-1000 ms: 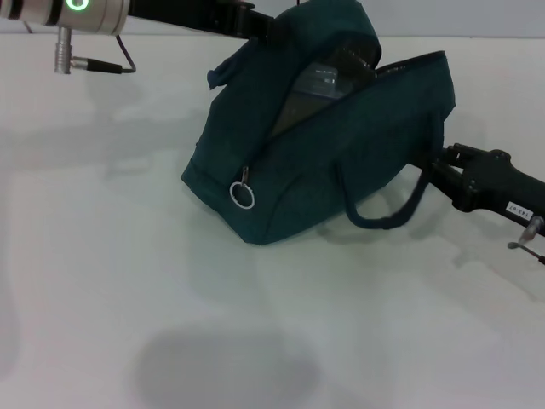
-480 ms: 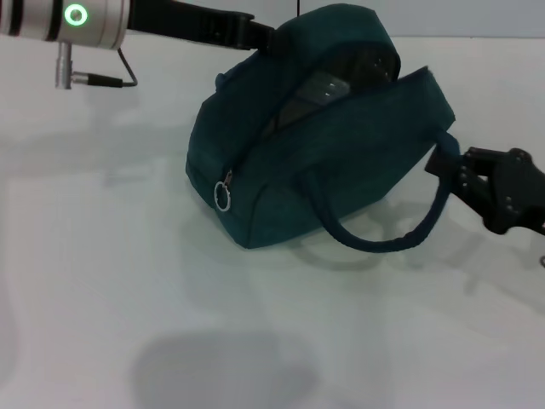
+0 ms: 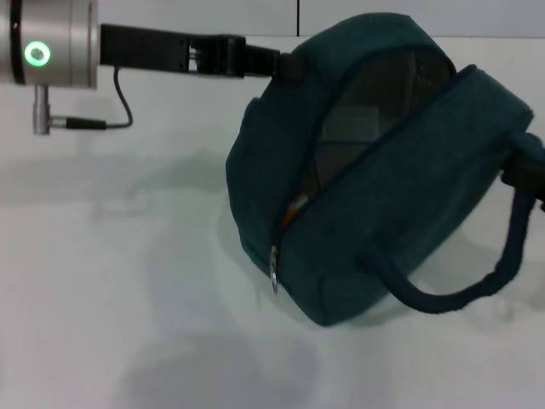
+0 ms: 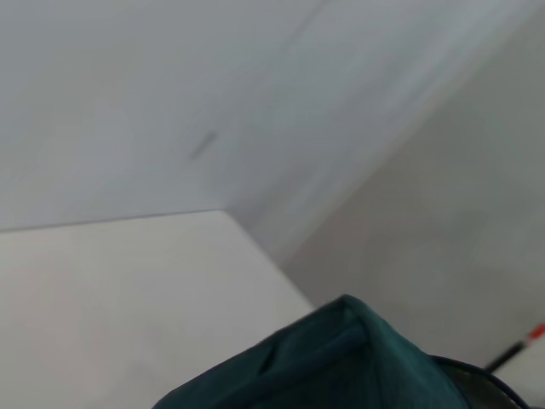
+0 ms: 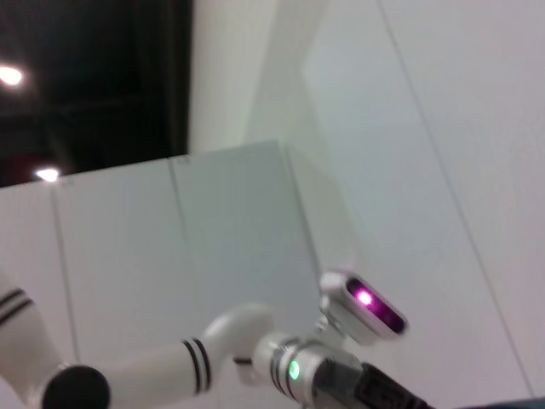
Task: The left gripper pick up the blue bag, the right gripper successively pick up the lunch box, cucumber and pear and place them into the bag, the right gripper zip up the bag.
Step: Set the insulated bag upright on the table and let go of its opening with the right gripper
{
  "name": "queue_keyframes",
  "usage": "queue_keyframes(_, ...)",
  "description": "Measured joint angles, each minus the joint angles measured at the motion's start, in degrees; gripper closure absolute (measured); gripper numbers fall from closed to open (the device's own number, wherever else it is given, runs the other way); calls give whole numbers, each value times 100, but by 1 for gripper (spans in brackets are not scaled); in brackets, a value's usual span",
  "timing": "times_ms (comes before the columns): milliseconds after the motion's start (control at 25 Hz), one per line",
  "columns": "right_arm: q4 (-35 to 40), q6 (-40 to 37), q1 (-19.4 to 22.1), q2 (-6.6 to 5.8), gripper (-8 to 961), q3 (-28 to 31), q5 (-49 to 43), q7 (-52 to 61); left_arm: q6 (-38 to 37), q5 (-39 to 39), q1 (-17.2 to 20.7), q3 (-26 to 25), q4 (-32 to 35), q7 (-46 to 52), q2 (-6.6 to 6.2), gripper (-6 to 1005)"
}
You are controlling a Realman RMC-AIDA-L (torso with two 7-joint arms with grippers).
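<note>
The blue bag (image 3: 383, 213) hangs tilted above the white table, held up at its far top edge, where my left gripper (image 3: 271, 64) is shut on it. Its zip stands open along the top, with the ring pull (image 3: 273, 278) at the low near end. Through the opening shows a grey flat surface (image 3: 353, 123) that looks like the lunch box. The cucumber and pear are hidden. One carry handle (image 3: 451, 296) droops below the bag. My right gripper (image 3: 535, 166) is at the bag's right end, shut on the carry handle and mostly out of frame. The left wrist view catches only the bag's top (image 4: 341, 362).
The white table (image 3: 102, 281) spreads below and to the left of the bag, with the bag's shadow on it. A pale wall stands behind. The right wrist view looks up at my left arm (image 5: 213, 358) and the room's walls.
The bag has been lifted higher and carried right, now looming larger. My left arm rose with it. The right gripper has slid to the frame's right edge.
</note>
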State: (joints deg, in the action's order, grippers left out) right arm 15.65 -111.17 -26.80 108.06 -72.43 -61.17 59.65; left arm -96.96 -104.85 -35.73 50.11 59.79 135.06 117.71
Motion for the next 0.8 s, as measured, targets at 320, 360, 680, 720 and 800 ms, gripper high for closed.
queue_keyframes(320,230,-446,30,-156,892,324,14,243,-118,270,329,-17,-412,-424,54,951)
queue_keyframes(360,247,-490,35,-158,892,389,11,250,-106,282,327,-29,-658,-571,53,951)
queue_keyframes(680,228,324,29,-152,892,517,-261,576,7,374,328,-57,-1798,-1498,66,951)
queue_keyframes(720,225,404,29,-139,892,521,-336,594,5,407,353,-59,-1793,-1514,85,951)
queue_keyframes(800,221,684,36,-106,892,528,-562,669,-14,538,416,-60,-1780,-1567,107,951)
